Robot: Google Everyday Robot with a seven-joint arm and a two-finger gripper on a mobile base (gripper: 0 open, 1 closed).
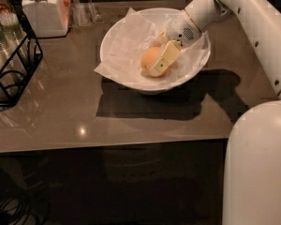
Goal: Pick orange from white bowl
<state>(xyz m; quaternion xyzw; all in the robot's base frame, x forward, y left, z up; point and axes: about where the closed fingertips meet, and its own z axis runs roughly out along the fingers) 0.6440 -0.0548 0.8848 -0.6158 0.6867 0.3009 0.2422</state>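
The orange point(149, 60) lies in the white bowl point(113, 40), on its crinkled white paper lining, a little in front of the bowl's middle. My gripper point(161, 60) reaches down into the bowl from the upper right and sits right at the orange, covering its right side. The orange rests on the paper at the bottom of the bowl. The white arm runs from the gripper back to the upper right corner.
The bowl stands on a grey-brown table point(61, 111). A black wire rack point(11, 69) with jars is at the left edge. A white lidded jar point(42, 8) stands at the back left. My white base point(257, 163) fills the lower right.
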